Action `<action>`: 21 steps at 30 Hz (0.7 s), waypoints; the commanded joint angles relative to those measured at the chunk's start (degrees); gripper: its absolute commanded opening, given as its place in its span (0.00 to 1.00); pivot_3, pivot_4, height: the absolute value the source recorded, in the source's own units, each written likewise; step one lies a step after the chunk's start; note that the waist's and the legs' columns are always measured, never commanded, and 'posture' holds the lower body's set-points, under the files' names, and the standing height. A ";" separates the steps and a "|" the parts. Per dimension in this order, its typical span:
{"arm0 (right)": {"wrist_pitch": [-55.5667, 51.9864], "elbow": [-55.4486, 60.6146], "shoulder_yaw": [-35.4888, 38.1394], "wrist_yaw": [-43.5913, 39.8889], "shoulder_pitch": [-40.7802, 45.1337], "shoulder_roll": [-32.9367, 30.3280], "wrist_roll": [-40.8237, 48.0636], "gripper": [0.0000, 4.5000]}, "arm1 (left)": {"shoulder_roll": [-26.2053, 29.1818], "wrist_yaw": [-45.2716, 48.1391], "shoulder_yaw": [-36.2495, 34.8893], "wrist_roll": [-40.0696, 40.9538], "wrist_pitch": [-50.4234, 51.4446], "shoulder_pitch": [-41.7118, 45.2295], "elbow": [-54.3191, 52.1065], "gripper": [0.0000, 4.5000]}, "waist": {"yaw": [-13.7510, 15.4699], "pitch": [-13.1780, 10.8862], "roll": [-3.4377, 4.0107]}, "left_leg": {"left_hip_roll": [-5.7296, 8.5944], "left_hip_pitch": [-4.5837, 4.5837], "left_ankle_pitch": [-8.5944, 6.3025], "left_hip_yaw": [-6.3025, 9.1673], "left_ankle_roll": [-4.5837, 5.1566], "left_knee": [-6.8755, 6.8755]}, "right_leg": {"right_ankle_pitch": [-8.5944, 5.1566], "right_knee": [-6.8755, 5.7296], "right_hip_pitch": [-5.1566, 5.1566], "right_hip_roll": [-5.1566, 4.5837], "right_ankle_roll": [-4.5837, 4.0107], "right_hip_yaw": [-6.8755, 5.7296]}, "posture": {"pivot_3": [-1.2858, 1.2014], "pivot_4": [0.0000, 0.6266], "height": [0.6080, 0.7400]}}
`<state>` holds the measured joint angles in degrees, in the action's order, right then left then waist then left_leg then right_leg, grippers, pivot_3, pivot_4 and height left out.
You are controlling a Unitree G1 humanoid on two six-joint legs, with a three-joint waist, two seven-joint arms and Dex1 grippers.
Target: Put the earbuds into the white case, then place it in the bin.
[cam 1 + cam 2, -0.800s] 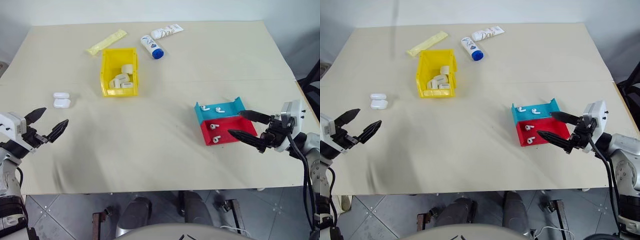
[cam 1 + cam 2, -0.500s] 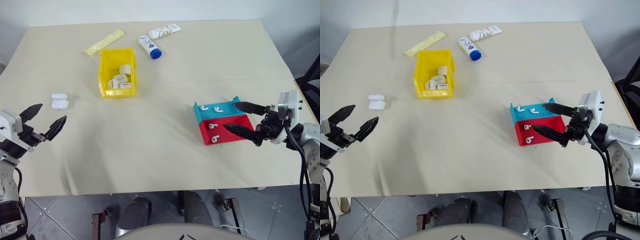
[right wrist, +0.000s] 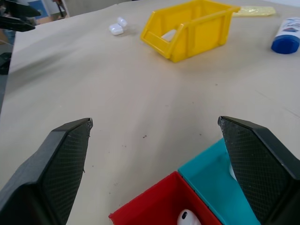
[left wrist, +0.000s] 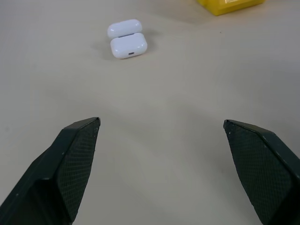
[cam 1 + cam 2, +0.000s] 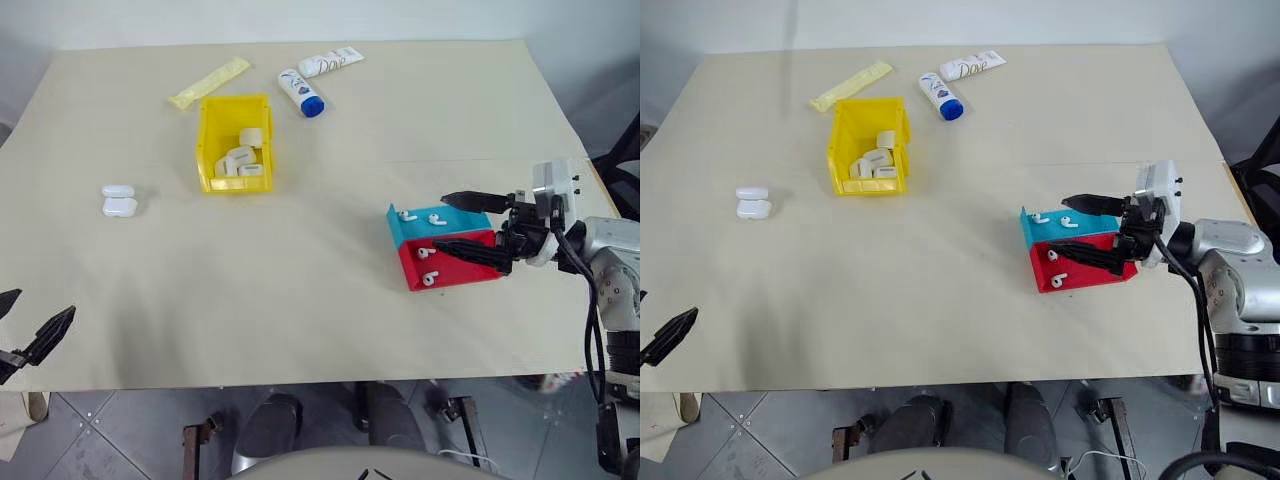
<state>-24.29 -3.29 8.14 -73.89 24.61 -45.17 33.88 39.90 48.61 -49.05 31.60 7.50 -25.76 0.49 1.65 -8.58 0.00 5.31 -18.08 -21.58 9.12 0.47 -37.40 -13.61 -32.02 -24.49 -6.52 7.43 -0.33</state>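
Note:
Several white earbuds (image 5: 424,252) lie in a blue-and-red tray (image 5: 465,277) on the right of the table, some in the blue half and some in the red. My right gripper (image 5: 440,222) hovers open over that tray, pointing left, with one finger above each half. The white case (image 5: 120,200) lies open on the left of the table, also seen in the left wrist view (image 4: 126,40). The yellow bin (image 5: 207,140) stands behind it and holds several white cases. At the table's near-left edge my left gripper (image 5: 42,302) is open and empty, well short of the case.
Behind the bin lie a yellow sachet (image 5: 212,83), a blue-capped white bottle (image 5: 303,93) and a white Dove tube (image 5: 332,62). Bare table spreads between the case, the bin and the tray.
My right gripper has moved left farther over the tray. My left arm has drawn back toward the near-left table edge, away from the case.

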 commanded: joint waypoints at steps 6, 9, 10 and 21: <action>2.84 -0.30 -2.23 -2.43 5.28 1.80 -0.98 1.00 | 2.02 -8.53 0.16 -0.87 4.97 5.84 -6.30 1.00 | 0.01 0.00 -0.05 | -0.08 0.02 -0.04 -0.10 -0.06 0.03 | 0.08 0.04 -0.03 0.05 0.14 0.11 | 0.52 0.24 1.00; 3.16 1.33 -2.98 -2.85 5.71 2.56 -0.65 1.00 | 5.15 -16.64 3.22 -1.87 13.45 13.82 -6.55 1.00 | 0.23 -0.01 -0.08 | -0.08 0.02 0.01 -0.05 -0.14 0.02 | 0.12 -0.02 -0.04 0.13 0.13 0.06 | 0.52 0.24 1.00; 3.38 1.87 -3.24 -2.96 5.74 2.83 -0.70 1.00 | 6.54 -19.25 4.63 -2.30 17.26 16.60 -5.99 1.00 | 0.27 0.00 -0.09 | -0.06 0.03 0.03 -0.04 -0.15 0.02 | 0.13 -0.03 -0.03 0.16 0.13 0.06 | 0.52 0.24 1.00; 3.93 7.48 -3.16 -2.41 3.71 3.94 0.36 1.00 | 17.64 -22.81 34.93 -14.12 41.74 56.15 19.73 1.00 | -0.79 0.06 -0.21 | -0.03 0.03 0.08 -0.25 -0.19 0.16 | 0.16 -0.42 -0.34 0.31 0.16 0.22 | 0.52 0.24 1.00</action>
<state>-21.17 2.01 3.23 -76.38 28.38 -40.80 33.08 56.28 25.59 -15.76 19.72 48.06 27.90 17.66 0.86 -8.52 -0.20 5.27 -18.08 -21.49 8.83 0.27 -37.25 -13.45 -32.45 -24.91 -6.20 7.59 -0.08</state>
